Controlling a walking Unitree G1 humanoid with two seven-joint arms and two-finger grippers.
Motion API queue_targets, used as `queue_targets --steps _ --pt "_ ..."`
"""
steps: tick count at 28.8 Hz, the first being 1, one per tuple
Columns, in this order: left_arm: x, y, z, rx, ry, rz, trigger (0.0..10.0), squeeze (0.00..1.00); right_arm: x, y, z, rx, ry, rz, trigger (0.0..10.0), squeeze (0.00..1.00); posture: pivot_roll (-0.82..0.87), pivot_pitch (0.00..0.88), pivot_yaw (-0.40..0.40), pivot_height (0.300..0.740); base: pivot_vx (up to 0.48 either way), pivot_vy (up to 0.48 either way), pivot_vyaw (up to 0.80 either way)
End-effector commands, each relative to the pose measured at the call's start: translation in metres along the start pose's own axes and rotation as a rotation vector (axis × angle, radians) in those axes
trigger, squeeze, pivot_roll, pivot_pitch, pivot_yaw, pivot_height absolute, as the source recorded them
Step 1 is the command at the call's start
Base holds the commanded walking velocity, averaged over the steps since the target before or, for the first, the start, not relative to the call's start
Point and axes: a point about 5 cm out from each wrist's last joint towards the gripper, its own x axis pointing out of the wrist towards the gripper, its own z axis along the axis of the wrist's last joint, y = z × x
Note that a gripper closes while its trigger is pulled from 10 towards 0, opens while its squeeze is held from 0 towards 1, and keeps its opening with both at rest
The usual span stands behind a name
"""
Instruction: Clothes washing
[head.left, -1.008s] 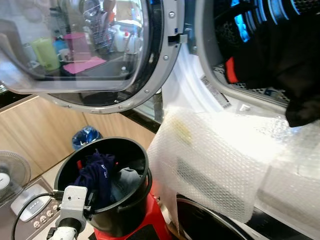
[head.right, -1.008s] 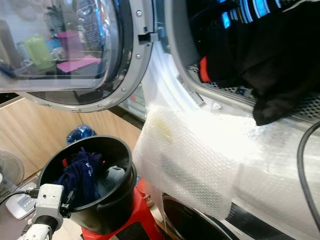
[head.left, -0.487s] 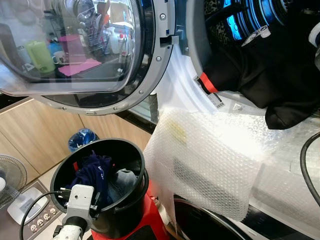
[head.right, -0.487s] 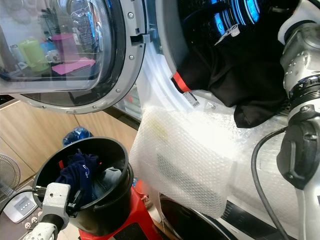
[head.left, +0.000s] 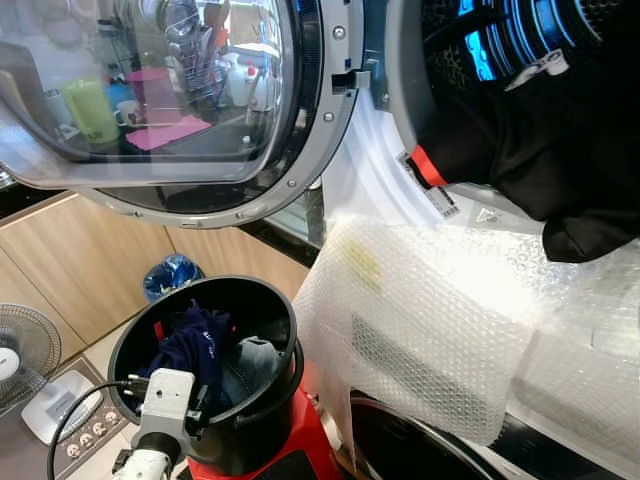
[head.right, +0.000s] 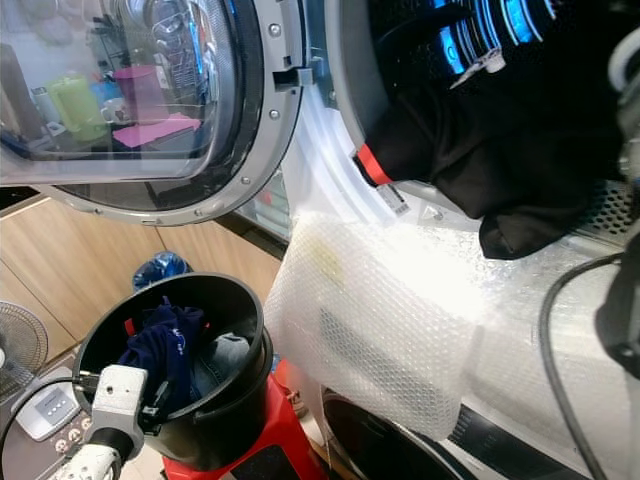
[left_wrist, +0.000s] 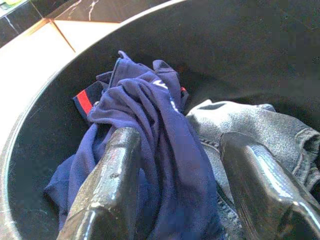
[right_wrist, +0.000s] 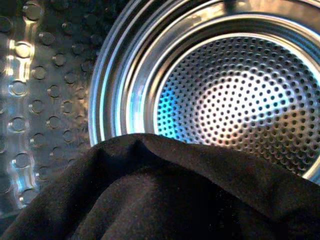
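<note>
A black garment (head.left: 540, 150) hangs out of the washing machine's open drum (right_wrist: 235, 100), one end drooping over the lip. It covers the near part of the right wrist view as black cloth (right_wrist: 165, 200). My right arm (head.right: 625, 100) reaches towards the drum at the right edge. Below left, a black bucket (head.left: 280, 300) holds a navy garment (left_wrist: 150, 115) and grey jeans (left_wrist: 250, 130). My left gripper (left_wrist: 182, 185) is inside the bucket, open, its two fingers (left_wrist: 107, 190) on either side of the navy cloth.
The round glass door (head.left: 180, 100) stands swung open to the left above the bucket. Bubble wrap (head.left: 430, 320) drapes over the machine's front. The bucket rests on a red stool (head.left: 300, 450). A fan (head.left: 20, 350) and its white base lie at lower left.
The head view has swayed. The black garment has shifted a little in the drum opening, and its white tag now shows. My left gripper stays in the bucket.
</note>
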Motion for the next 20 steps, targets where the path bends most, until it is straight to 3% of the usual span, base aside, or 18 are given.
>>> queue_targets --steps 1,4,14,20 --pt "-0.004 -0.004 -0.01 0.011 0.052 -0.027 10.0 0.0 0.0 0.003 0.009 0.0 -0.033 0.04 10.0 1.0 0.01 0.035 0.09 0.74 0.0 0.0 0.0" --pt "-0.005 -0.005 -0.01 0.015 0.051 -0.033 10.0 0.0 -0.001 0.002 0.009 0.014 -0.042 0.056 10.0 1.0 0.02 0.042 0.095 0.74 0.0 0.0 0.0" --pt "-0.007 0.0 -0.008 0.039 0.056 -0.053 10.0 0.0 -0.016 -0.051 0.048 0.13 -0.211 -0.162 10.0 1.0 0.02 0.065 0.117 0.74 0.0 0.0 0.0" --pt "-0.007 -0.002 -0.008 0.042 0.06 -0.07 10.0 0.0 -0.014 -0.046 0.029 -0.015 -0.139 -0.086 10.0 1.0 0.01 0.066 0.123 0.74 0.0 0.0 0.0"
